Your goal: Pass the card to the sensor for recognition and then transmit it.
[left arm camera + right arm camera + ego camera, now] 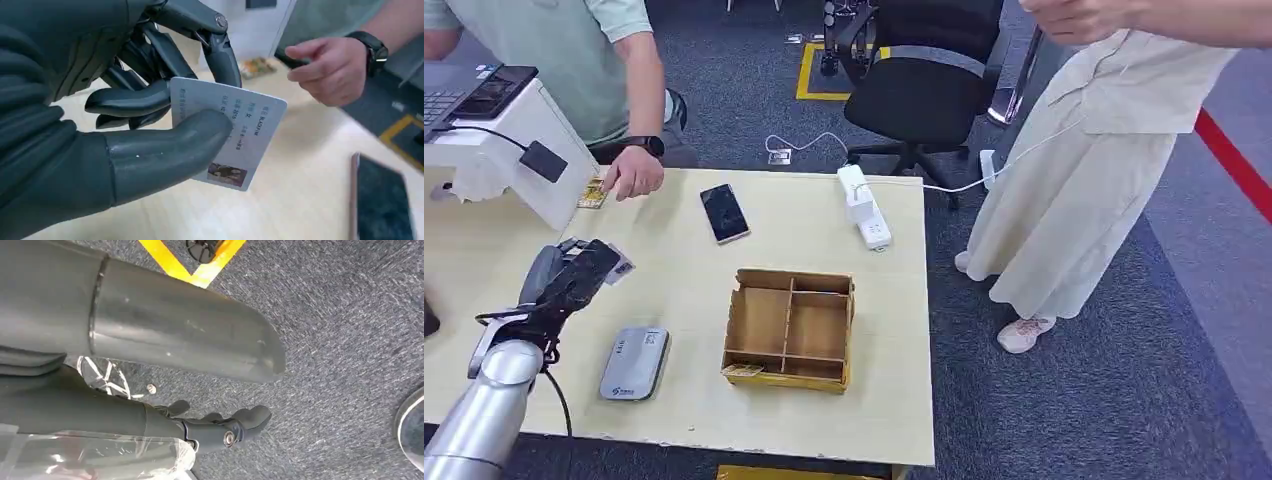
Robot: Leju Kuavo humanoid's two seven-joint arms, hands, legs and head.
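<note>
**Card pinched in the left hand, reader sitting under it**

While the head view looks down on the pale wooden table [824,215], the robot's left hand [564,285] sits at about 9 o'clock, with a corner of the white ID card [620,266] poking out of its dark fingers. Flat grey card reader [635,363] lies at 7 o'clock, just below that hand and apart from it. Brown cardboard divided box [790,328] is below and a little left of centre, black smartphone [724,212] at 11 o'clock. A seated person's hand [632,172] with a black watch rests on the table's far edge near a small yellowish card [592,193].

Left wrist view: thick grey thumb [165,152] presses the white ID card [230,131] against the dark fingers [130,100], so it's pinched above the tabletop. The person's hand [327,70] is beyond it.

Right wrist view: right hand [220,427] hangs over grey carpet [340,340], fingers open, nothing in them.
</note>
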